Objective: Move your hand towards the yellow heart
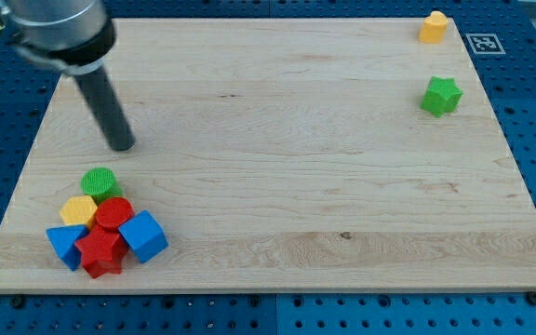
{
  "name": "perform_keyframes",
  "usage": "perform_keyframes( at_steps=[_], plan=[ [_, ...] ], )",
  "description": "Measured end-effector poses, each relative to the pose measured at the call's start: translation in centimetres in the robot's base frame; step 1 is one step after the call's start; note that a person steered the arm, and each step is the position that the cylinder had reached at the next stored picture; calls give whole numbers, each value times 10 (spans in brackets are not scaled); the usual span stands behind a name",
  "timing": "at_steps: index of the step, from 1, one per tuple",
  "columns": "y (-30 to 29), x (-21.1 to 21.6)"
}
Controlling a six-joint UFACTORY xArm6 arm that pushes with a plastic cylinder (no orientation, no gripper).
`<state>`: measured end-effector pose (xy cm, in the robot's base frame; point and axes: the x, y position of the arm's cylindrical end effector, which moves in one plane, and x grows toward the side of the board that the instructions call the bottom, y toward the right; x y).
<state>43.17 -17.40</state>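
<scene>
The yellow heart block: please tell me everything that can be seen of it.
The small yellow heart-shaped block lies flat on the pale wooden board, in the corner at the view's top right. Its surface looks matte and plain. It stands alone, touching nothing; the green star-shaped block is below it, apart. My tip is far off, at the view's left.

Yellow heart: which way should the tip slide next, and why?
Probably toward the view's right and slightly up. My tip sits at the board's upper left, above the block cluster, while the yellow heart lies in the top right corner. The bare board between looks clear, passing above the green star.
</scene>
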Motion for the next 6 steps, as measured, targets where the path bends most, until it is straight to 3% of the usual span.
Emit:
perform_keyframes(
  at_steps=[2,4,6],
  plan=[
    [100,-120],
    [263,-222],
    [325,-240]
  ],
)
